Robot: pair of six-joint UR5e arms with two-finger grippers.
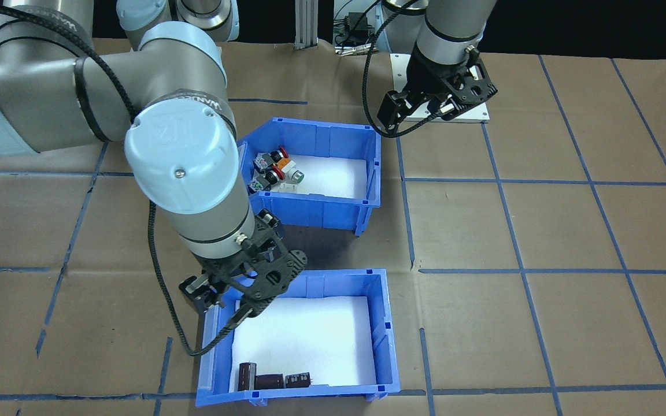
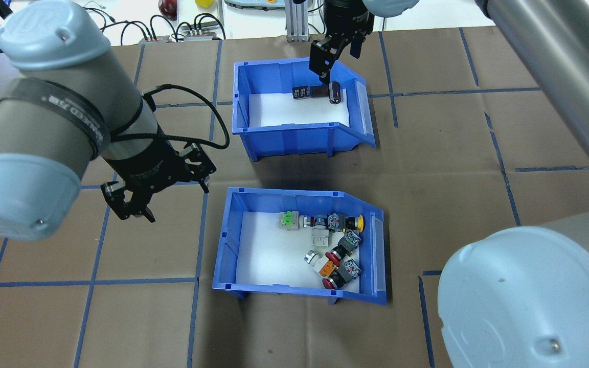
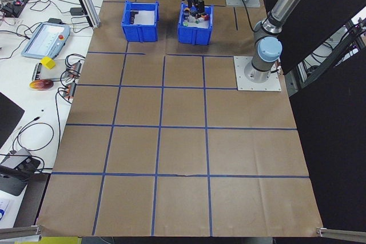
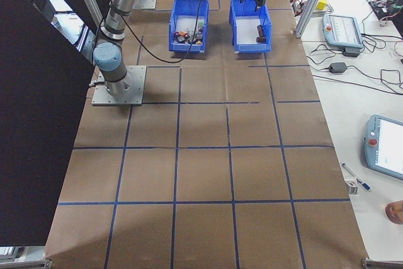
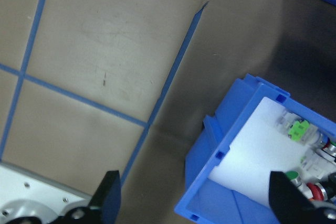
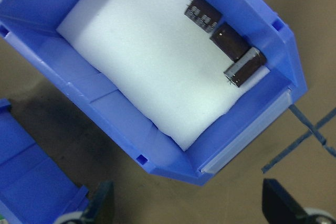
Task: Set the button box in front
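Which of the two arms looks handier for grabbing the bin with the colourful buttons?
Probably the left. Its end effector hangs open just beside the button box, while the right end effector is over the other bin.

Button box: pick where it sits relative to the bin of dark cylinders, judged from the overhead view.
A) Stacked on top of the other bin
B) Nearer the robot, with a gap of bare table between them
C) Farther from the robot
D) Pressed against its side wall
B: in the overhead view the button box lies lower in the picture, on the robot's side, than the bin of dark cylinders, with brown table showing between them.
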